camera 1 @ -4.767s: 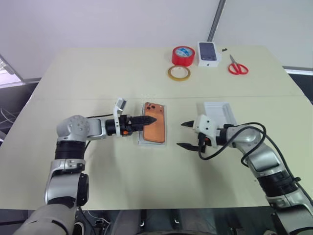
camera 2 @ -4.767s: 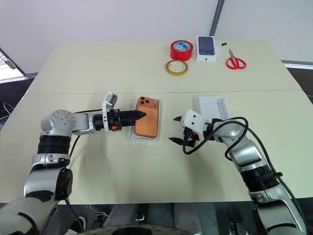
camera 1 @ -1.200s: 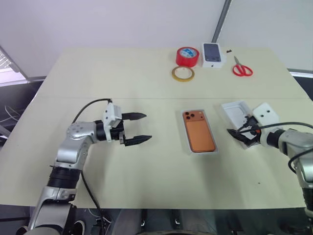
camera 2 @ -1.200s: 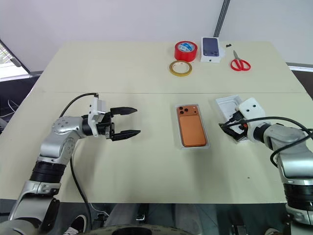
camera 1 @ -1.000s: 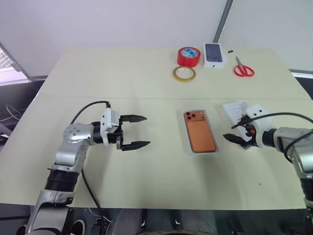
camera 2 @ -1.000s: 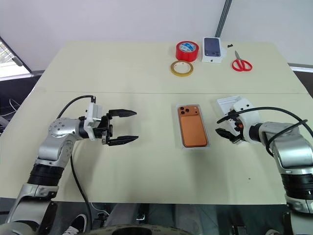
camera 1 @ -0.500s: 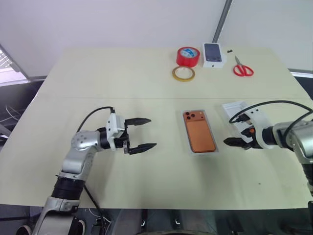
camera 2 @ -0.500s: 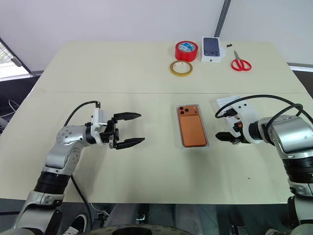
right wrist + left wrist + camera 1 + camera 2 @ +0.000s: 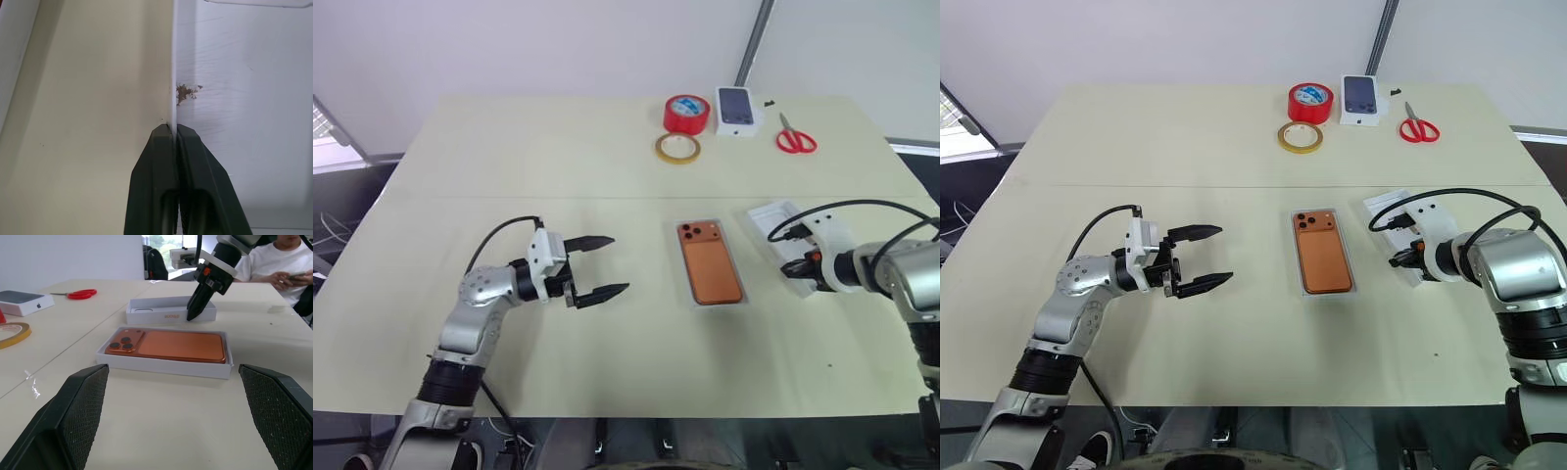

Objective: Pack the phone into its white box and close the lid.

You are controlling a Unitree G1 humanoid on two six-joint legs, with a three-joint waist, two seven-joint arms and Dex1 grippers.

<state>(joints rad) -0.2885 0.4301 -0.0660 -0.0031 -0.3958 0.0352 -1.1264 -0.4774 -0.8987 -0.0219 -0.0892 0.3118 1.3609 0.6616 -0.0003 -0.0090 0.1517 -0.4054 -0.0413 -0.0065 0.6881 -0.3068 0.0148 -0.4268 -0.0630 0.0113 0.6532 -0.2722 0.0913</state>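
The copper-orange phone lies face down in the shallow white box at the table's middle, camera lenses toward the far side. The white lid rests on the table just to the box's right, open side up. My right gripper is shut on the lid's thin left wall, tips pointing down at it. My left gripper hovers open to the left of the box, pointing toward it, with a wide gap of bare table between.
A red tape roll, a yellow tape ring, a small white box with a phone picture and red scissors sit along the far edge. A person sits beyond the table in the left wrist view.
My right gripper, open beside the lid earlier, has closed on the lid's left wall. The left gripper stays open in about the same place.
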